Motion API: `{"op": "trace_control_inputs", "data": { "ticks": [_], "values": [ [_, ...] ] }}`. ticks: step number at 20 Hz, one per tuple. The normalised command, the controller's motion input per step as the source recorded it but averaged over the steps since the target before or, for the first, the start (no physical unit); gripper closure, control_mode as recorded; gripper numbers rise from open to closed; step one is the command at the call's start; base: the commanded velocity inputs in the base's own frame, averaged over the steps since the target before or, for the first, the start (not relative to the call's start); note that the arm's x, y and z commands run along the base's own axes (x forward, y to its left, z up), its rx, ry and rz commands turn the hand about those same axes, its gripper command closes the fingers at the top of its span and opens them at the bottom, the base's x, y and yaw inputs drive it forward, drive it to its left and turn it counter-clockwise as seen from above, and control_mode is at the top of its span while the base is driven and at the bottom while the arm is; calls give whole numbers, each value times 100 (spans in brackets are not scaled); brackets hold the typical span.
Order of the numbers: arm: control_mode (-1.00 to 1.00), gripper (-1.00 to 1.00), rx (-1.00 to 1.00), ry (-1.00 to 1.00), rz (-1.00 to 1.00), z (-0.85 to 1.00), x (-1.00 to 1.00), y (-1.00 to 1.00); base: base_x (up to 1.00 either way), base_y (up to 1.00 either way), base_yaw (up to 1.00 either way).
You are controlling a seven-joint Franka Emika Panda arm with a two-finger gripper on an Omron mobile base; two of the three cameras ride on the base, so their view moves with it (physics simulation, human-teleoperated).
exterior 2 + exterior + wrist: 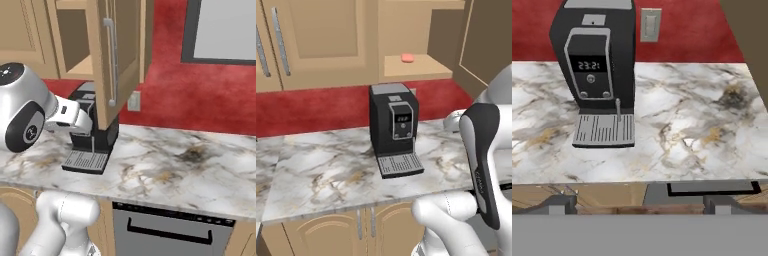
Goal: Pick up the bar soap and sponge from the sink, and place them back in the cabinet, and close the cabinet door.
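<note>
The bar soap (407, 58), a small salmon-pink block, lies on the tan shelf of the open cabinet (416, 67) above the counter. The cabinet door (114, 60) stands swung open, its long silver bar handle facing out; it also shows as the tan panel at the upper right (486, 45). My gripper (641, 205) is open with nothing between its fingertips (559, 204), and it looks down at the marble counter from in front of it. The sponge and the sink are out of view.
A black coffee machine (393, 125) with a grey drip tray stands on the marble counter (321, 170) under the cabinet. A wall outlet (650, 24) sits on the red backsplash. A dishwasher front (170, 225) is below the counter. Closed upper doors (316, 40) hang to the left.
</note>
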Motion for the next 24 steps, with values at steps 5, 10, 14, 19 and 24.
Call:
{"op": "trace_control_inputs", "data": {
  "ticks": [5, 10, 14, 19, 24],
  "values": [
    [100, -100, 0, 0, 0, 0, 0, 0, -45, -29, 0],
    [100, -100, 0, 0, 0, 0, 0, 0, -16, -59, 0],
    [100, -100, 0, 0, 0, 0, 0, 0, 0, -73, 0],
    [100, -100, 0, 0, 0, 0, 0, 0, 0, -79, 0],
    [100, -100, 0, 0, 0, 0, 0, 0, 0, -76, 0]
  ]
}}
